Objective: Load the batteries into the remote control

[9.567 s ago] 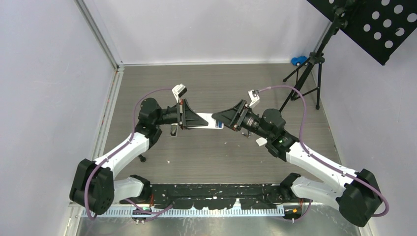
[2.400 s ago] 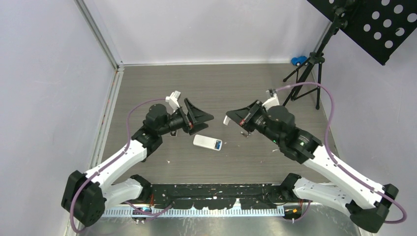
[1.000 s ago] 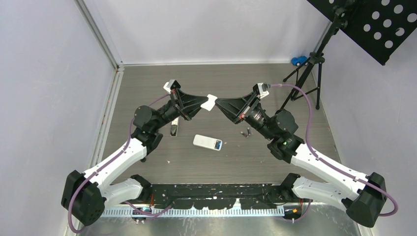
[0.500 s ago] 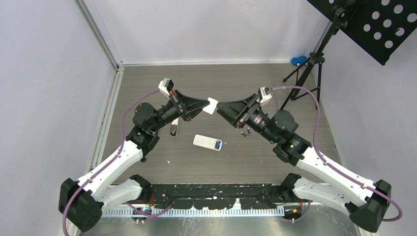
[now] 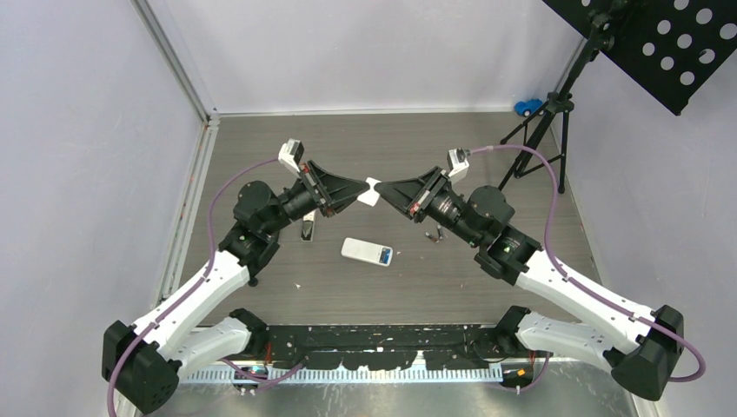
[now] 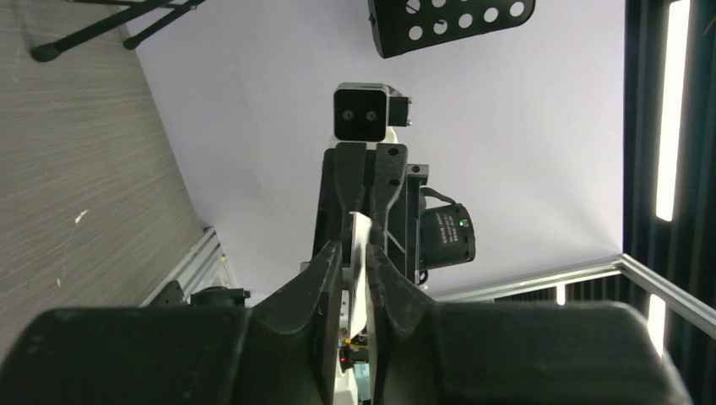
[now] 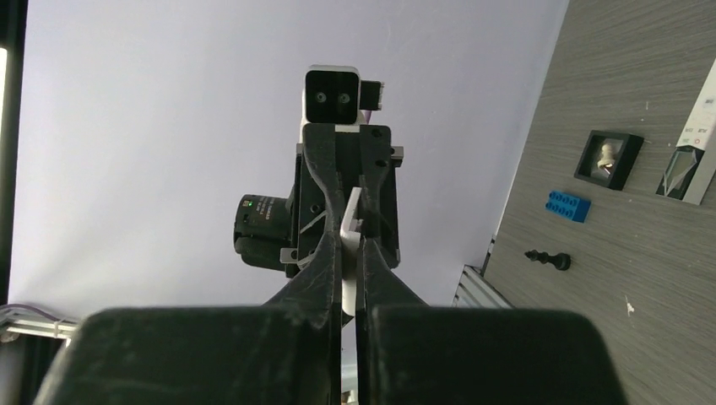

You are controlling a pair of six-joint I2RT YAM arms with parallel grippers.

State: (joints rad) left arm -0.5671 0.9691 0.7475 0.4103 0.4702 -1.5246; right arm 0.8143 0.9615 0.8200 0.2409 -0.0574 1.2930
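A white remote control (image 5: 367, 253) lies flat on the table, in front of both grippers. Above it, my left gripper (image 5: 363, 188) and right gripper (image 5: 381, 187) meet tip to tip, each shut on an opposite end of a small flat white piece (image 5: 372, 191). The left wrist view shows that piece (image 6: 361, 228) edge-on between the left gripper (image 6: 357, 249) fingers. In the right wrist view the white piece (image 7: 355, 207) sits pinched in the right gripper (image 7: 350, 245). Two small dark batteries (image 5: 432, 233) lie on the table under the right wrist.
A second, darker remote (image 5: 308, 229) lies under the left arm. A blue brick (image 7: 567, 206), a small black knob (image 7: 547, 260) and a black square piece (image 7: 608, 159) rest on the table. A black stand (image 5: 543, 130) and a blue toy (image 5: 526, 108) occupy the far right corner.
The right gripper let go of the white piece, backed off slightly, then came forward and shut on it again. The left gripper kept its hold and shifted a little.
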